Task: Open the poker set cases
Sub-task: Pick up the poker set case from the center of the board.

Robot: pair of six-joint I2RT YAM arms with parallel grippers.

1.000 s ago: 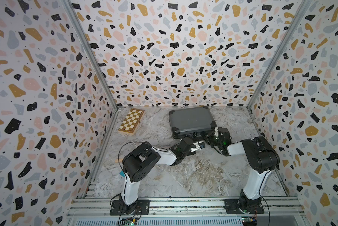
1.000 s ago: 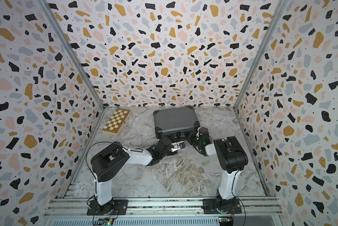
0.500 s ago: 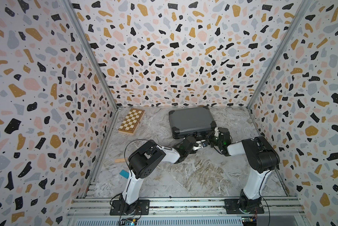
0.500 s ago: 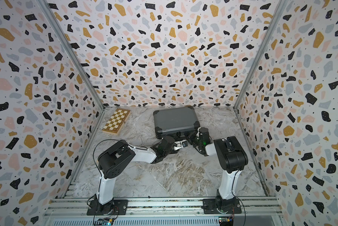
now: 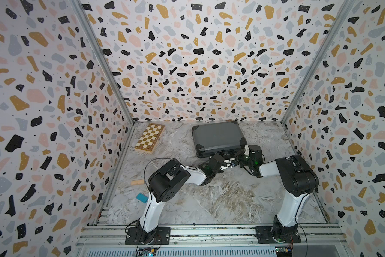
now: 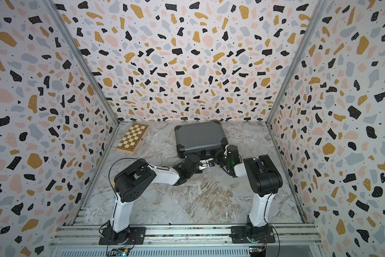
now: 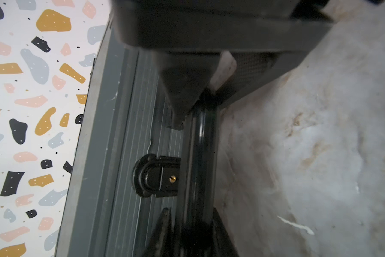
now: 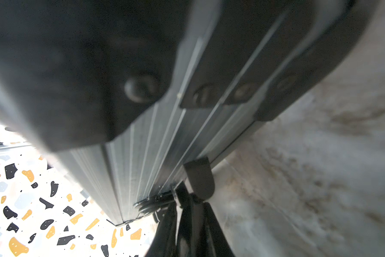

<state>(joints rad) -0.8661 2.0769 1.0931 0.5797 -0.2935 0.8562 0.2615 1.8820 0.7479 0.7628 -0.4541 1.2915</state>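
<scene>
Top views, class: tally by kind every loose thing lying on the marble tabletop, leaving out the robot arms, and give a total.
Dark grey rectangular case with black corner caps: 1
Tan wooden checkered chessboard box: 1
Small tan wooden block: 1
Small teal block: 1
Total: 4

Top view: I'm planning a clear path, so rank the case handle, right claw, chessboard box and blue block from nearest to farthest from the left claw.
1. The case handle: held in the left claw itself.
2. The right claw: just beside it, on its right.
3. The chessboard box, back left, and the blue block, front left: too close to call.
</scene>
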